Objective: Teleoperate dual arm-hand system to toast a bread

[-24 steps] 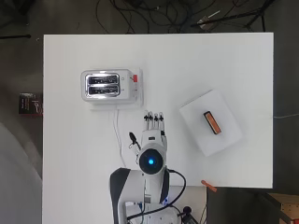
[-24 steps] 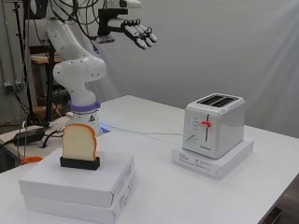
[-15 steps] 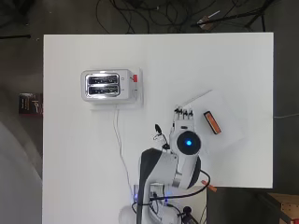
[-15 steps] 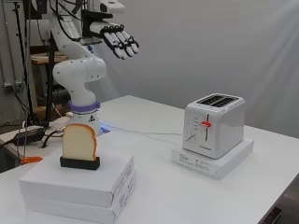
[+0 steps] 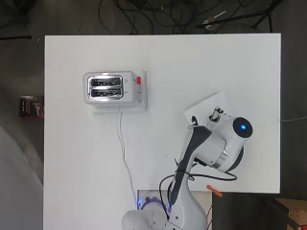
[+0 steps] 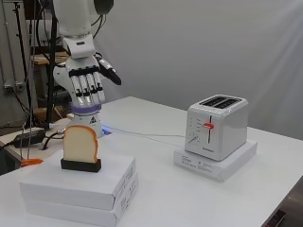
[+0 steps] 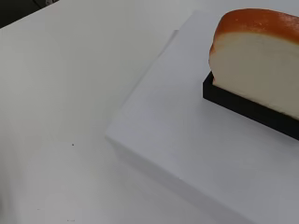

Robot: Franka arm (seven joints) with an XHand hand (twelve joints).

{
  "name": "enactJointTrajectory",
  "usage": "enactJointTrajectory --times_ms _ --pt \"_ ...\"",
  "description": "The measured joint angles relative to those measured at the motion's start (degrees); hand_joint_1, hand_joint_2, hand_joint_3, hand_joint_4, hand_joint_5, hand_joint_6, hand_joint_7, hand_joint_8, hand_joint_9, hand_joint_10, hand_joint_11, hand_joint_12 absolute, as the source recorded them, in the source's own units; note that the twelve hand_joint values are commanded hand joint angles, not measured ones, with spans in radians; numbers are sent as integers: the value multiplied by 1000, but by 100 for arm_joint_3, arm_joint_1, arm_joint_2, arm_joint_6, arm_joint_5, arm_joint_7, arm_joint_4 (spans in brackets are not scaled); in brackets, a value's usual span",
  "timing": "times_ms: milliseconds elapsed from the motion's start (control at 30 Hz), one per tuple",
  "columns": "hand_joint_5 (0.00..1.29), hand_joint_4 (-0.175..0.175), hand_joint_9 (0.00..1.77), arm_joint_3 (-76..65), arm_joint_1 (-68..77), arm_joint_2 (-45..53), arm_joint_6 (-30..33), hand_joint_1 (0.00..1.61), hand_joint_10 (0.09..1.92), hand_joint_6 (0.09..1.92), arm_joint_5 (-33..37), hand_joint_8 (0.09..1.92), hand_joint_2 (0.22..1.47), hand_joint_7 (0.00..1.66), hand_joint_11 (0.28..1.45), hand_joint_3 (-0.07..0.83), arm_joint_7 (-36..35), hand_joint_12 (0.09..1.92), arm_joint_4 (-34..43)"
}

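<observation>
A slice of bread stands upright in a black holder on top of two stacked white boxes. The hand hangs just above and behind the slice, fingers straight and pointing down, open and holding nothing. From overhead the arm covers the bread, and only a corner of the box shows. The wrist view looks down on the bread, its holder and the box top. The white two-slot toaster, with a red lever, has both slots empty.
The toaster rests on a flat white box. Its white cable runs across the table toward the arm's base. A small orange object lies at the table's near edge beside the base.
The arm has swung from the table's middle over to the box with the bread. The hand has dropped from high up and turned its fingers downward above the slice.
</observation>
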Motion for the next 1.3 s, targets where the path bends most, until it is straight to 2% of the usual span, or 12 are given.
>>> enactJointTrajectory --times_ms 133,300,567,800,1033,1067,1100,1133,1167,1233,1300 --pt "394 34 581 -23 -26 211 219 207 87 87 -54 87 1048 449 514 -1 12 87 -67" --pt "400 42 563 -287 -99 664 379 233 87 87 250 87 1032 448 496 -6 -448 87 -148" --pt "430 12 588 -529 -192 953 477 237 87 87 267 87 979 486 481 -17 -669 87 -212" --pt "421 6 556 -775 -295 1181 463 253 87 87 504 87 964 475 445 -10 -1033 87 -245" --pt "336 -25 500 -1015 -399 1238 492 318 87 87 521 87 965 420 420 -2 -1278 87 -447" --pt "343 -31 530 -1039 -416 1238 542 364 87 87 519 87 980 459 420 0 -1351 87 -500" --pt "508 -84 743 -1066 -431 1242 588 737 342 364 517 362 1029 655 557 1 -1421 87 -540" --pt "660 -126 974 -1087 -445 1246 636 985 534 663 514 627 1069 859 677 -4 -1463 205 -565" --pt "728 -145 1128 -1095 -462 1239 704 1117 557 894 496 766 1100 984 722 -2 -1470 341 -598" --pt "751 -163 1293 -1102 -485 1216 809 1214 390 1138 520 869 1135 1079 722 -1 -1429 494 -627" --pt "723 -172 1360 -1089 -513 1294 722 1231 255 1237 646 927 1157 1080 710 1 -1354 539 -554"
